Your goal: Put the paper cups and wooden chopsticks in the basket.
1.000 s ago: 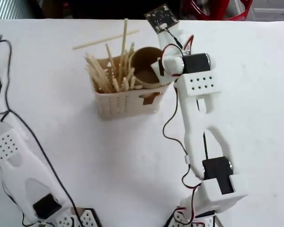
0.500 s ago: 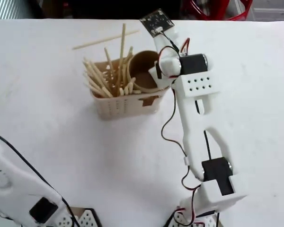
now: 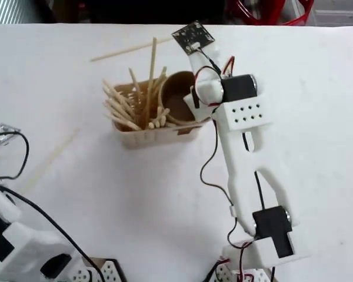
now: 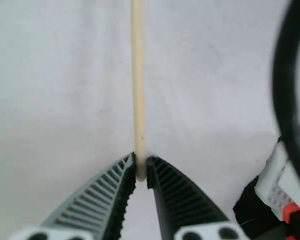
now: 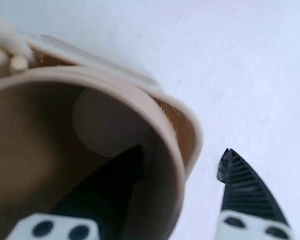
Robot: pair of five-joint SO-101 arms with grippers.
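Note:
A cream basket (image 3: 156, 134) stands near the table's middle, holding several wooden chopsticks (image 3: 132, 106) and a brown paper cup (image 3: 175, 98). My right gripper (image 5: 182, 152) is open astride the cup's (image 5: 65, 130) rim, with one finger (image 5: 107, 182) inside the cup and the other finger (image 5: 242, 192) outside, apart from the wall. In the high view that gripper (image 3: 192, 97) sits at the basket's right end. My left gripper (image 4: 141, 167) is shut on the end of a chopstick (image 4: 136, 75), which lies faintly along the table (image 3: 50, 158) at the left. One more chopstick (image 3: 126, 50) lies on the table behind the basket.
The white table (image 3: 123, 200) is open between the basket and the arm bases. My left arm (image 3: 12, 235) fills the near left corner with a black cable looping beside it. Dark objects and a red frame (image 3: 265, 12) stand beyond the far edge.
My left arm swung in from the left edge, and its gripper has brought in a chopstick, held by the end. The right gripper pushed slightly farther over the cup, and the basket tipped a little.

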